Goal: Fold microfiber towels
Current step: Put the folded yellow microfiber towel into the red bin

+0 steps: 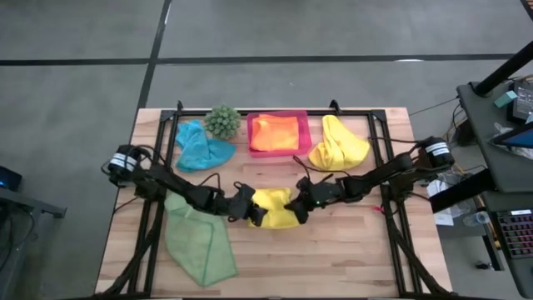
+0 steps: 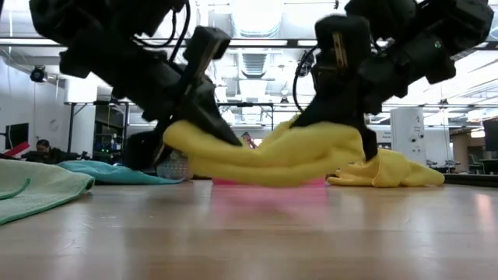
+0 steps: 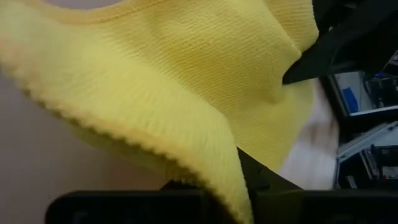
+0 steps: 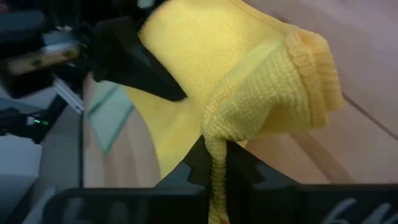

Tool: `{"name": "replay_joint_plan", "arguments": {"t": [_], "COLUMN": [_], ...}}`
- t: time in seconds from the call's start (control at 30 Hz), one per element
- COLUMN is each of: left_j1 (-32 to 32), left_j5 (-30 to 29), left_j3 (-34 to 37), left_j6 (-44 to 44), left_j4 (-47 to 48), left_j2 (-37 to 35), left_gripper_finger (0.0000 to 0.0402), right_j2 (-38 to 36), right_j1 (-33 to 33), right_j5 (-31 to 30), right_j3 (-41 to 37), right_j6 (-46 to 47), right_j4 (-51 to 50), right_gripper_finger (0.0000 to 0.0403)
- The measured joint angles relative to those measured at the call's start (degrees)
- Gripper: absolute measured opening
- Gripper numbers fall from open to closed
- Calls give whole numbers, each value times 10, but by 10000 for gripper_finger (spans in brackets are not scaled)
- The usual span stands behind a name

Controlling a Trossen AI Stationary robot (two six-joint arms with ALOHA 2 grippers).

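Observation:
A yellow towel [image 1: 275, 208] is held bunched between my two grippers at the table's middle, lifted a little above the wood [image 2: 264, 159]. My left gripper [image 1: 254, 210] is shut on its left end, my right gripper [image 1: 297, 208] on its right end. A second yellow towel [image 1: 337, 146] lies crumpled at the back right. An orange towel [image 1: 275, 132] lies in the pink tray [image 1: 305, 133]. A teal towel [image 1: 201, 148] lies crumpled at the back left. A light green towel [image 1: 196, 242] lies spread at the front left. My left gripper pinches the yellow towel's left end [image 3: 217, 180] between its two fingers, coming slanting down from the table's left. The towel is clear of the table and sags toward the other gripper. My right gripper pinches the towel's right end, a bunched hemmed edge of several layers [image 4: 214, 155], between its two fingers, slanting down from the table's right. The cloth is clear of the table and hangs slack between both grippers.
A small round spiky green plant [image 1: 222, 121] stands at the back between the teal towel and the tray. Black frame rails [image 1: 391, 175] run along the table's left and right sides. Bare wood [image 1: 333, 258] lies at the front right.

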State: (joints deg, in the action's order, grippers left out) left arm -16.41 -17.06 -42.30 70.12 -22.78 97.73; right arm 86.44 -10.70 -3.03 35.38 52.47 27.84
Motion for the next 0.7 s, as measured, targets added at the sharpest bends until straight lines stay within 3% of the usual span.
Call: {"name": "replay_joint_plan", "arguments": {"t": [0.2, 0.4, 0.7], "left_j1": [36, 110, 266], "left_j5": [-5, 7, 57], "left_j3": [0, -2, -29], "left_j6": [-75, -168, -280], "left_j4": [-1, -2, -3], "left_j2": [-56, -100, -113], "left_gripper_finger": [2, 2, 2], "right_j2": [-59, -120, -142], "right_j1": [28, 91, 213], "right_j5": [-17, -15, -15], "right_j3": [0, 1, 80], "right_j6": [-38, -82, -190], "right_j4": [-10, -24, -189], "right_gripper_finger": [13, 13, 13]}}
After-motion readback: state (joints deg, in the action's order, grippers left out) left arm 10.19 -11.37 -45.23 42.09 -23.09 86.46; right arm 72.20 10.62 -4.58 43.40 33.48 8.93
